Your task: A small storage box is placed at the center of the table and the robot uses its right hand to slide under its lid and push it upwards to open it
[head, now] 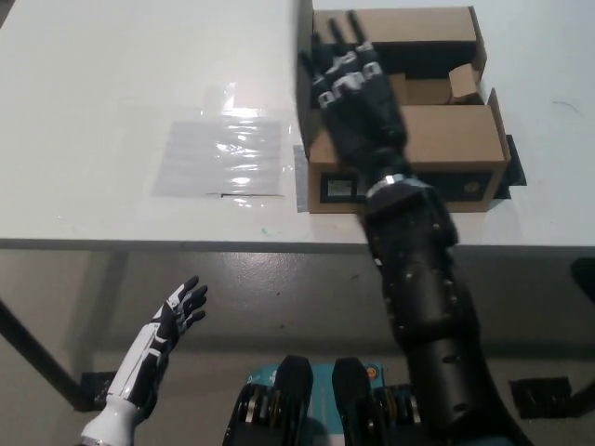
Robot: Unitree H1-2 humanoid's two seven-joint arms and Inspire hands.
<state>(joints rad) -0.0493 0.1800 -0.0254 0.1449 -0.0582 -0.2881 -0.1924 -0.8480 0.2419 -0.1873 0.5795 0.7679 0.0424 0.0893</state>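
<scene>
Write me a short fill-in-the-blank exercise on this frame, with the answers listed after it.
1. The cardboard storage box sits on the white table with its lid ____.
2. The black right robot hand is over the box's ____ side as the picture shows it, fingers spread.
3. The white left robot hand rests open ____ the table's front edge, touching nothing.
4. A sheet of clear ____ lies flat on the table beside the box.

Missing words: open; left; below; plastic

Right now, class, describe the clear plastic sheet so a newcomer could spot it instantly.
Start at the white table. Left of the cardboard storage box lies the clear plastic sheet, flat on the tabletop. Unlike the brown box, it is see-through, glossy and catches glare.
</scene>
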